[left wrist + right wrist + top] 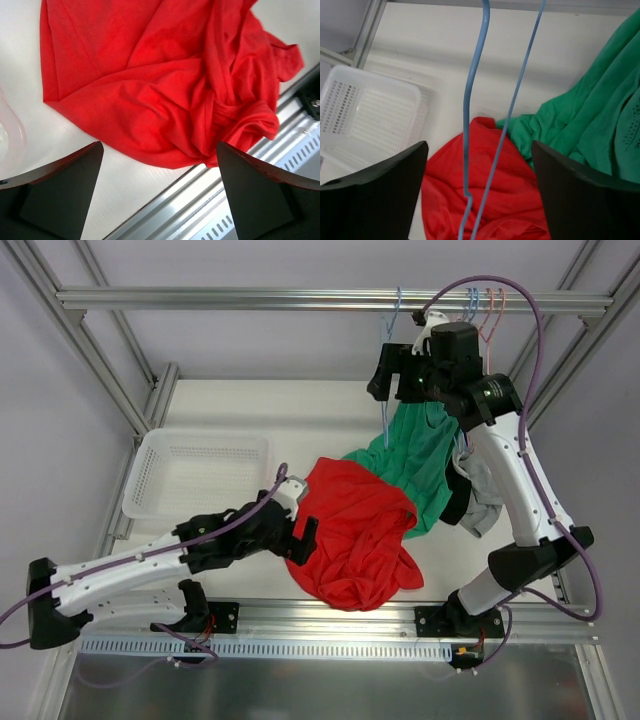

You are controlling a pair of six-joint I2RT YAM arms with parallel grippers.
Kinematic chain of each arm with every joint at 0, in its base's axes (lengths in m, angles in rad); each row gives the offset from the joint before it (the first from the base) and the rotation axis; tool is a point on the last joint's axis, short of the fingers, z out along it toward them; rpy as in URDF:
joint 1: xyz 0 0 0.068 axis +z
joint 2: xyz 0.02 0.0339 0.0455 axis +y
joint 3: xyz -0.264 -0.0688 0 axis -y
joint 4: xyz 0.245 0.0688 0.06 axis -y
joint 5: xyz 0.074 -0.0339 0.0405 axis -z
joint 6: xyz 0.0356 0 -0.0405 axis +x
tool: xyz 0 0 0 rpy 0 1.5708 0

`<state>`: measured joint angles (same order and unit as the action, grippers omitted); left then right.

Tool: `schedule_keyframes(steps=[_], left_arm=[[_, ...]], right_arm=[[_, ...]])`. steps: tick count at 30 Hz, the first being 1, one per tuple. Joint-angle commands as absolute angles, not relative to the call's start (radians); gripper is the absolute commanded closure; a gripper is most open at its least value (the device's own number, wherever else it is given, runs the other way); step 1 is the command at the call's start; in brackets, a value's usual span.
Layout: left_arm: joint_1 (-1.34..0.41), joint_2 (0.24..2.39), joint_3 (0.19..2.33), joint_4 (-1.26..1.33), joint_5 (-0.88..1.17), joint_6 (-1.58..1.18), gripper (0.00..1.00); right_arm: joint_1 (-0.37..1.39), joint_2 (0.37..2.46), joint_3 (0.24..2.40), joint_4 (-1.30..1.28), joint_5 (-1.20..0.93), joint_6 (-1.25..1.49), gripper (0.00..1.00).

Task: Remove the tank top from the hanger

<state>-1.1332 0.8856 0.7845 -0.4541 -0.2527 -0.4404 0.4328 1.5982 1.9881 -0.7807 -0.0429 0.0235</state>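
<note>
R gripper (pixel 390 388) (pixel 479 150) is up beyond the red shirt (pixel 355 530), jaws released and wide apart, w/ the thin blue hanger (pixel 385 425) (pixel 466 110) running between the fingers but not pinched. The hanger hangs from the top rail (pixel 300 300), above and past the red shirt's far edge, and its wires look bare in the R wrist view. Green tank top (pixel 415 455) (pixel 585 115): lower part on the table (pixel 300 410), touching the red shirt's far-right side. Its upper part rises toward the R wrist, just right of the hanger; can't tell if a strap is caught on it. L gripper (pixel 305 537) (pixel 159 147) is at the red shirt's left edge, jaws fully apart, nothing held, hovering over the cloth. The red shirt lies crumpled, near edge close to the front rail. White basket (pixel 200 433) (pixel 370 85) sits left of the red shirt, apart from it. Gray cloth (pixel 485 505) is right of the red shirt, past the green top, by the R arm.
</note>
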Motion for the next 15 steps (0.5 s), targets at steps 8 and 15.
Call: schedule_keyframes(steps=[8,15], left_arm=[[-1.144,1.428,1.048,-0.373,-0.141,-0.498,0.01],[-1.206,1.718,1.152,-0.325,-0.002,-0.557,0.01]], right_arm=[[0.43,1.162,1.709,-0.769,-0.086,-0.041,0.01],[0.428,0.852,1.497,-0.818,-0.043,-0.083,0.0]])
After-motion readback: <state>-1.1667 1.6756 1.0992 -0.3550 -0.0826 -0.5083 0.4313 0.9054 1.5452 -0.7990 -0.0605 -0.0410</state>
